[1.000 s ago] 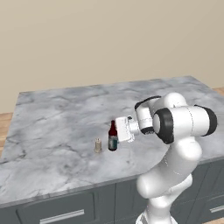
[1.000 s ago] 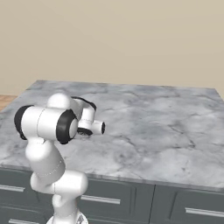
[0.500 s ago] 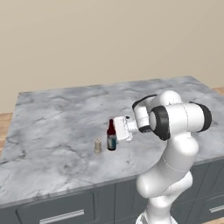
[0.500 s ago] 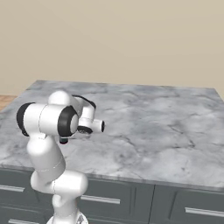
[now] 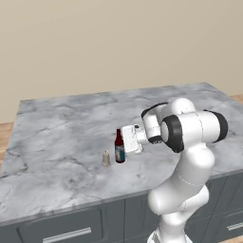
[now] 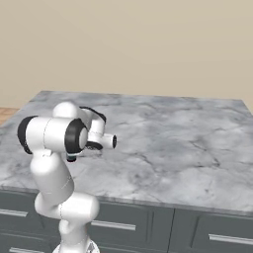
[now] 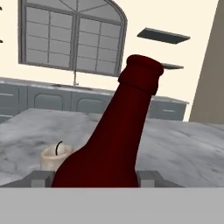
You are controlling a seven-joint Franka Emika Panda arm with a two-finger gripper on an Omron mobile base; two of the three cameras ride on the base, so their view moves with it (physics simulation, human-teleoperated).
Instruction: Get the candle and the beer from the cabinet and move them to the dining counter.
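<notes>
The tool stands partly open around the upright beer on the bench, fingers flanking it; whether they touch it is unclear. The candle stands just beside.

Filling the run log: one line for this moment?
beer: upright on dining counter | candle: on counter beside beer | gripper: at the beer, grip unclear

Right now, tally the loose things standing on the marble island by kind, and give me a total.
Beer bottles: 1, the beer, dark red-brown with a blue label.
Candles: 1, the candle, short and tan, just beside the bottle.
Total: 2, both on the dining counter.
</notes>
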